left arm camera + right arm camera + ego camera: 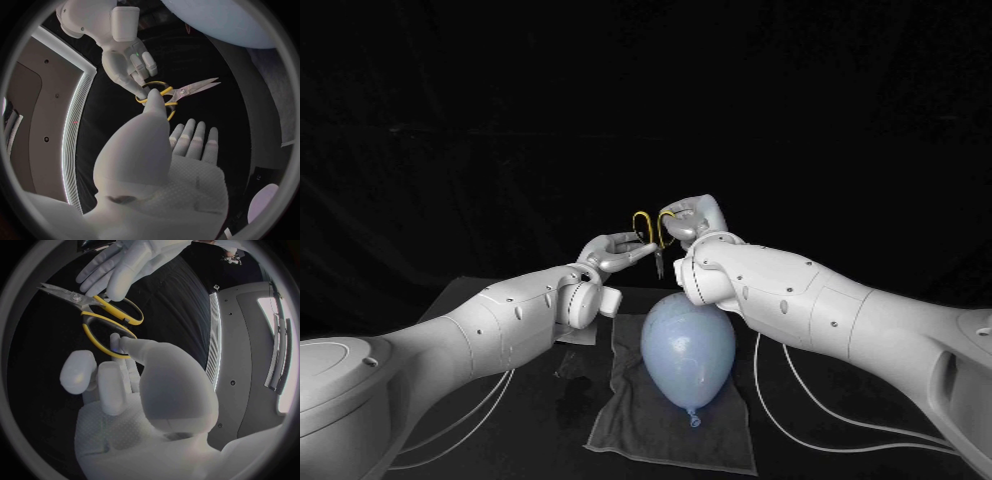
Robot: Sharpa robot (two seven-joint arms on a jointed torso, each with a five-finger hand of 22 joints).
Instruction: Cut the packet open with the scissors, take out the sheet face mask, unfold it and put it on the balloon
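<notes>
Head view: left hand (610,252) and right hand (691,222) raised, yellow-handled steel scissors (648,236) between them; pale blue balloon (687,348) lies below on grey towel (625,430). Left wrist view: left thumb on a loop, fingers (199,137) straight, apart; we can't tell if it grips. Right wrist view: right finger hooked through loop, holding. We judge grip-setting before cutting; next: seat fingers in both loops.

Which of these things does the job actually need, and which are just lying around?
For the job: yellow-handled steel scissors, held by right hand; pale blue rubber balloon.
Just there: grey cloth towel under the balloon; black table.
</notes>
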